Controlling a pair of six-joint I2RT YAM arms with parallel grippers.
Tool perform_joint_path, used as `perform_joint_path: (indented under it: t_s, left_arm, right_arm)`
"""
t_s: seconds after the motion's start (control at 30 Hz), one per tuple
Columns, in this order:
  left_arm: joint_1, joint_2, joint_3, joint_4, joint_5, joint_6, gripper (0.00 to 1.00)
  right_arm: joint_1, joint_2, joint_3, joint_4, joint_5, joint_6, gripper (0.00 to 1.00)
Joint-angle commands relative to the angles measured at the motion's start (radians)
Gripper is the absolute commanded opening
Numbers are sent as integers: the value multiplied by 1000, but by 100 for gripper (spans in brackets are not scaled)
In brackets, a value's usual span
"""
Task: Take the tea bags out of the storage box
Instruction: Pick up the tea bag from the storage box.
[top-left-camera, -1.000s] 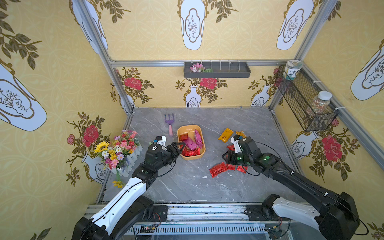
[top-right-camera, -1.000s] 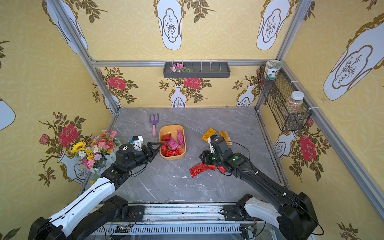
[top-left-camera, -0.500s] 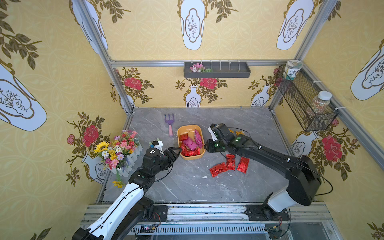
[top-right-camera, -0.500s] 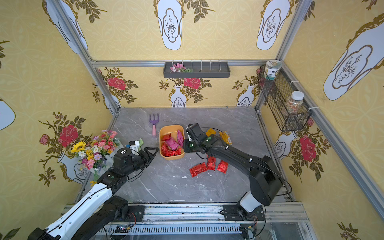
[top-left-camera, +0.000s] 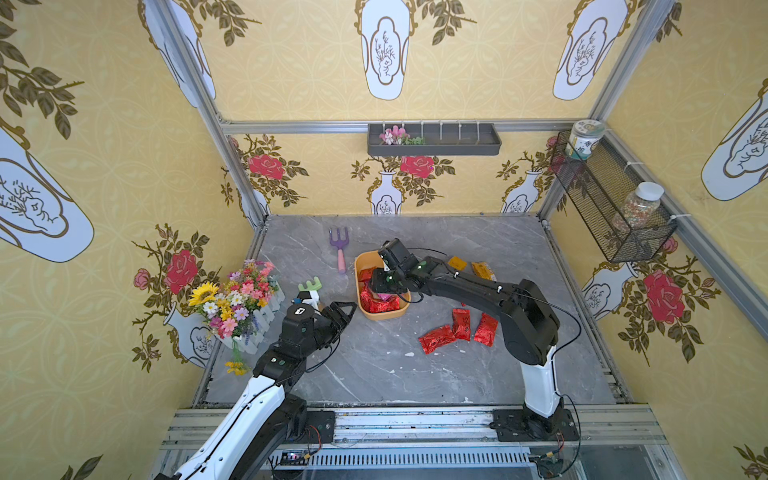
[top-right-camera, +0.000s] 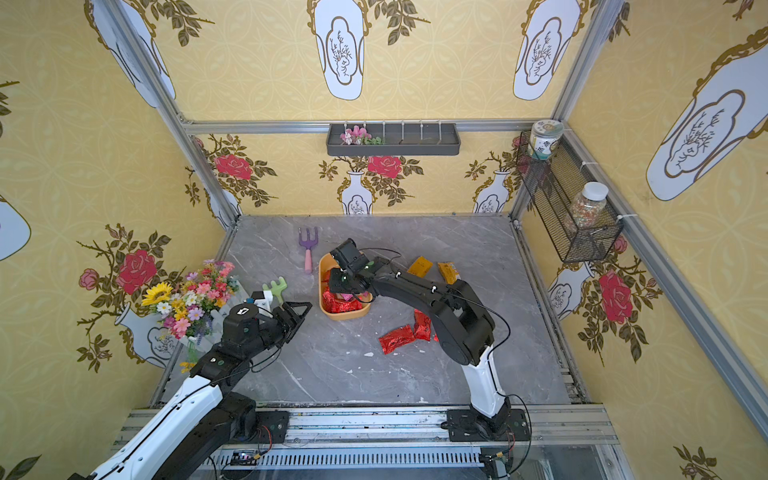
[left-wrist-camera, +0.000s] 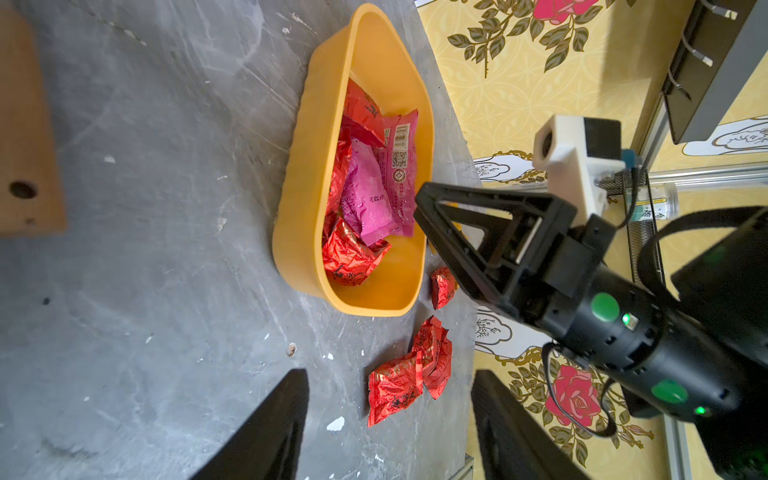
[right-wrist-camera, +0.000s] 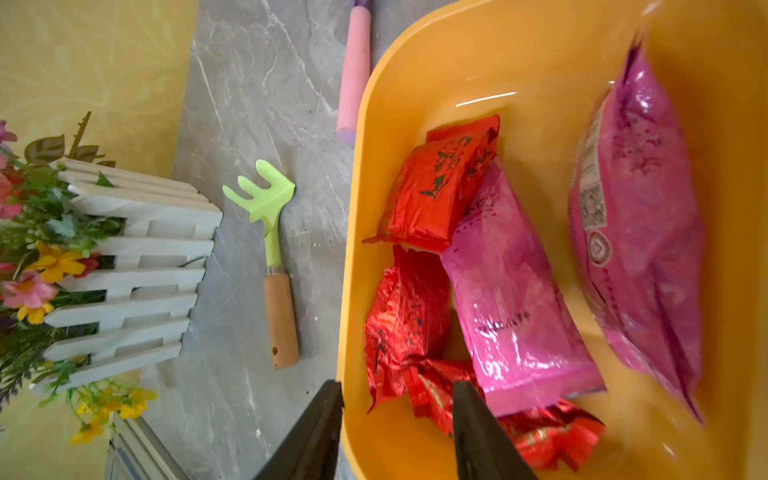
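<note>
Right arm (top-left-camera: 478, 286) stretched across surface (top-left-camera: 374, 374); right end effector (right-wrist-camera: 397, 388) tilted down over storage box (top-left-camera: 382, 316), jaws apart, empty. Left end effector (left-wrist-camera: 388, 382) low, just beside box, wide open, empty. Some tea bags (right-wrist-camera: 511, 291) inside box, others on surface.

In both top views the whole table (top-left-camera: 374, 374) is seen from high above its front edge, facing the back wall (top-left-camera: 332, 178). The storage box (left-wrist-camera: 299, 199) is framed closely by the left wrist view, closer still by the right, and is shared by all views.
</note>
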Motion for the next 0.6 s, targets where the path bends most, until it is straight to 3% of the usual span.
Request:
perform_joint_path:
  t_s: [0.0, 0.3, 0.57]
  left_arm:
    - [4, -8, -9, -3, 14, -1, 68]
    - [8, -22, -12, -19, 17, 4, 68]
    - [10, -12, -6, -17, 25, 9, 68]
  right_arm:
    - [-4, 40, 37, 52, -2, 49, 50]
    - [-55, 99, 8, 184, -41, 205, 44]
    - [-65, 103, -18, 302, -77, 299, 46]
